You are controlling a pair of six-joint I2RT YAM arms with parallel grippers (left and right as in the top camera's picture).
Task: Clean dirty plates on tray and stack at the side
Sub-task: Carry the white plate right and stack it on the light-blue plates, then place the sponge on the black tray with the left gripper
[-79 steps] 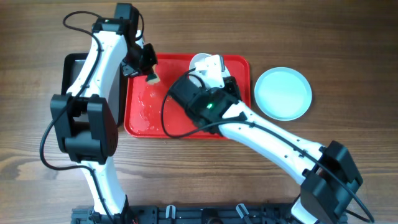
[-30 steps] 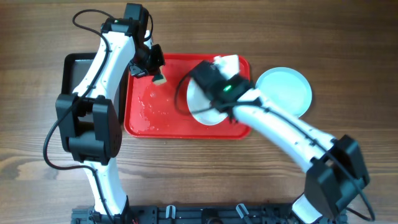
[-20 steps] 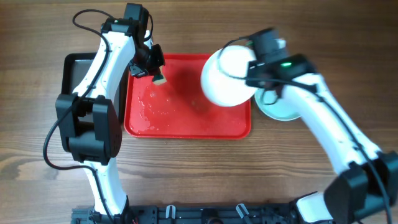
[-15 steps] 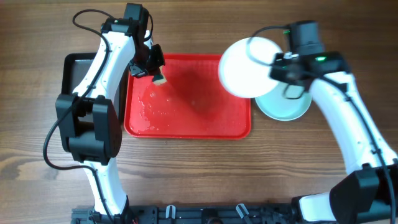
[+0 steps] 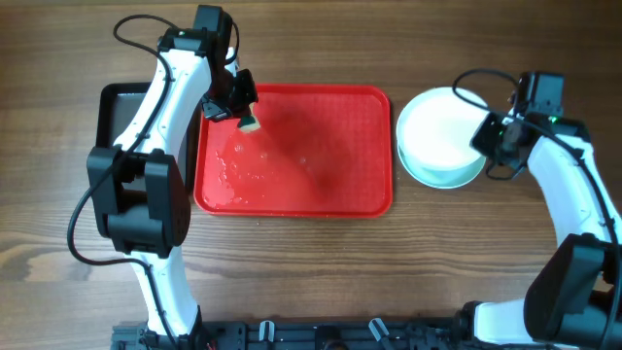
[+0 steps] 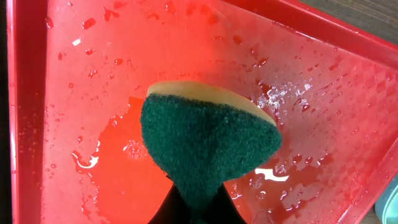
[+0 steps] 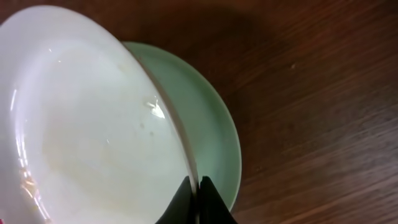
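Observation:
The red tray (image 5: 321,156) lies wet at the table's middle with no plate on it; it fills the left wrist view (image 6: 323,93). My left gripper (image 5: 243,115) is shut on a green and yellow sponge (image 5: 250,123) above the tray's far left corner; the sponge also shows in the left wrist view (image 6: 208,143). My right gripper (image 5: 489,136) is shut on the rim of the cream-white plate (image 5: 439,131), held tilted over a pale aqua plate (image 5: 449,177) on the table right of the tray. In the right wrist view the white plate (image 7: 93,130) leans over the aqua one (image 7: 208,130). A third plate is not visible.
A black tray (image 5: 117,107) lies left of the red tray, mostly under my left arm. Water drops and a small puddle (image 6: 87,158) lie on the red tray's left part. Bare wooden table (image 5: 437,262) lies around both trays.
My right gripper carried the cream-white plate right from above the red tray and lowered it over the aqua plate. The left gripper with the sponge stayed still over the last second.

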